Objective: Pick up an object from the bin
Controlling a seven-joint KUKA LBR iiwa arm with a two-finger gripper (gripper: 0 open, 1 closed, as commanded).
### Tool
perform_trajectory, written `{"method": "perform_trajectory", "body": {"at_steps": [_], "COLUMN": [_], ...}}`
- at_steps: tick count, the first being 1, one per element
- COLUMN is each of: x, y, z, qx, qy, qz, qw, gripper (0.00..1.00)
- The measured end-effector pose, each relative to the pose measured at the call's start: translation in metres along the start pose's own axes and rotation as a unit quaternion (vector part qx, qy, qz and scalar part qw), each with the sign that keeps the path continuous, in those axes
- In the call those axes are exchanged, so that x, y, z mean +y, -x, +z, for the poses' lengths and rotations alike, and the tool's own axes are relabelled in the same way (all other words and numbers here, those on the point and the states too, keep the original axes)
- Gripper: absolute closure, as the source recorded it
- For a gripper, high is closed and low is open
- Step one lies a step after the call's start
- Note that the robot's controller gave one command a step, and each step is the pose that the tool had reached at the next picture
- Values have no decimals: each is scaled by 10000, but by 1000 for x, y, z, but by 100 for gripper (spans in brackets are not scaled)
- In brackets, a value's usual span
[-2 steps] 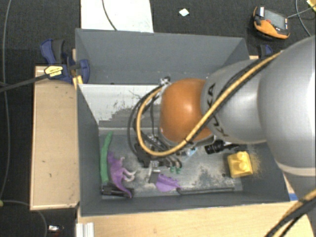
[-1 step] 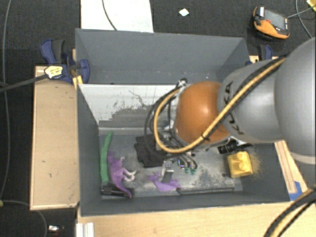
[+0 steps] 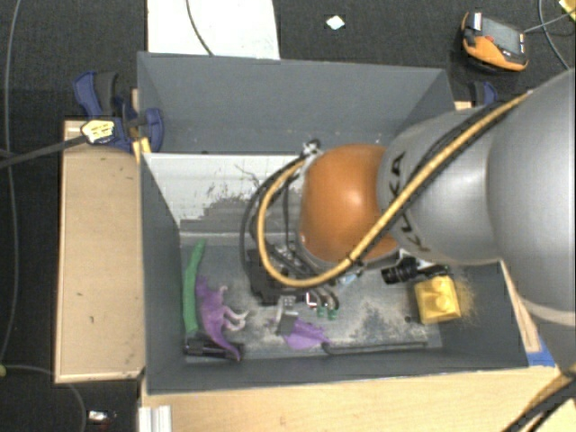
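Note:
My gripper (image 3: 285, 311) hangs low over the bin floor near the front wall, under the orange wrist cover. Just below it lies a small purple piece (image 3: 306, 334), close to or touching the gripper's tip; I cannot tell which. A small green thing (image 3: 327, 307) sits right beside the gripper on its right. To the left, a purple toy figure (image 3: 214, 311) with pale feet lies on the floor, apart from the gripper.
A long green strip (image 3: 192, 282) runs along the left wall, with a black thing (image 3: 205, 349) at its front end. A yellow block (image 3: 436, 300) lies at the right, a black-and-white cylinder (image 3: 401, 271) beside it. The arm covers the bin's right half.

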State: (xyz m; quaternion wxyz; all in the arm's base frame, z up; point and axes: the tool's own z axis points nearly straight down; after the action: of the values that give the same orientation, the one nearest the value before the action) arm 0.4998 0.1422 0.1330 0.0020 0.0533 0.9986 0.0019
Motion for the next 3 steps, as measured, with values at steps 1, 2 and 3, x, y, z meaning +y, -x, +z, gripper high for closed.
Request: {"method": "perform_trajectory", "body": {"at_steps": [1,2,3], "x": [-33,-39,-62], "y": [9,12,7], "z": [22,17,48], "qx": [-24,-27,-9], "qy": [-12,-2,-17], "qz": [-1935,-1840,-776], "qw": [9811,9829,9970], "gripper": [0,0,0]}}
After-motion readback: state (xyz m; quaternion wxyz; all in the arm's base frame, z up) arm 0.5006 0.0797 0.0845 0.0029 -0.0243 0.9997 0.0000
